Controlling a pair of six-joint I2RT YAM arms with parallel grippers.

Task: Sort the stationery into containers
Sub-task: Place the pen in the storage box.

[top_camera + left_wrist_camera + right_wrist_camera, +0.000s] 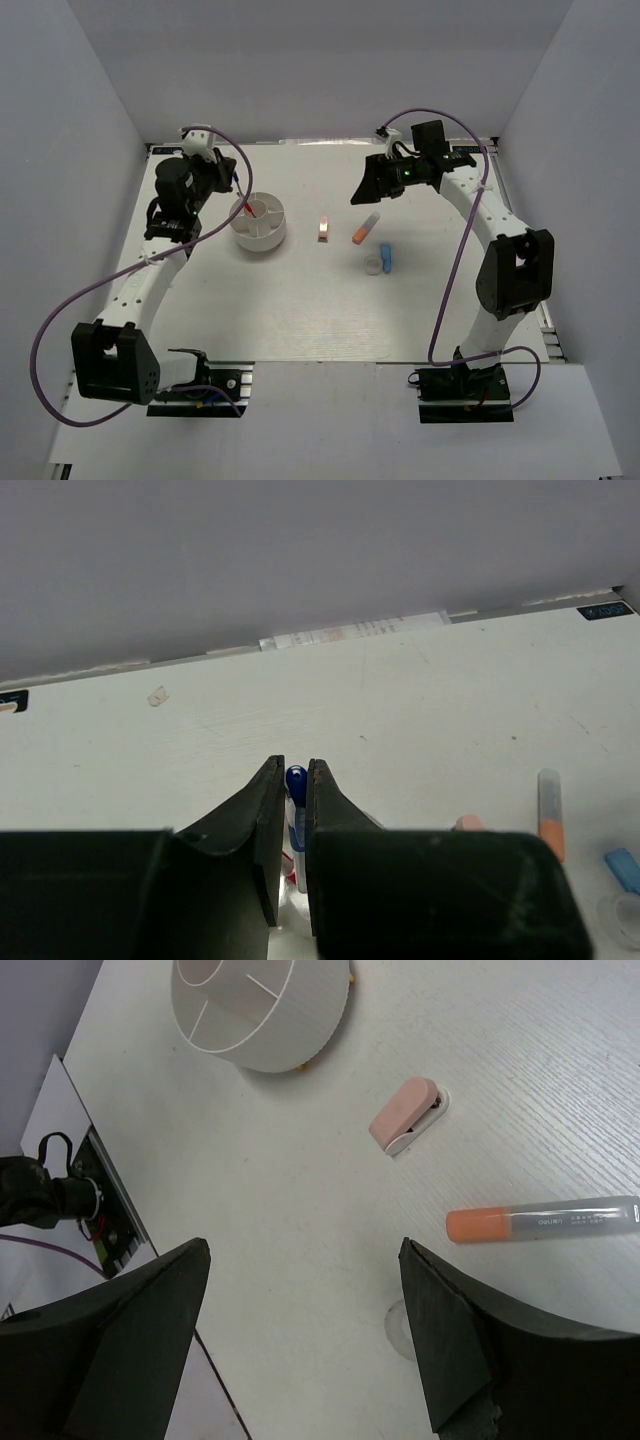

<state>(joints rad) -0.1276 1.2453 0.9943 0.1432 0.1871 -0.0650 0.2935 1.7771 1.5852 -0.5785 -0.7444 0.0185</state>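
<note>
The sorting looks barely begun. The left end effector [294, 764] is pressed almost together on a thin blue pen [296, 778], whose glossy rounded cap pokes up between the fingers. The overhead view puts that grip at the left rim of the round white plastic tub [268, 243], where a thin red pen [246, 207] slants in; I cannot tell whether either pen already rests in a compartment. Left to sort, on the matte, faintly grained white worktop [300, 310] well right of the tub, are four items. The tan clip [408, 1115] is a smooth rounded wedge, and the orange-white stick [545, 1222] is a slim cylinder with an orange end and a translucent barrel. The light-blue eraser [386, 256] is a small block, with the white ring [375, 264] just beside it. The right end effector [305, 1250] hangs above them, jaws spread wide and holding nothing. Thin radial walls fan from the tub's central hub.
</note>
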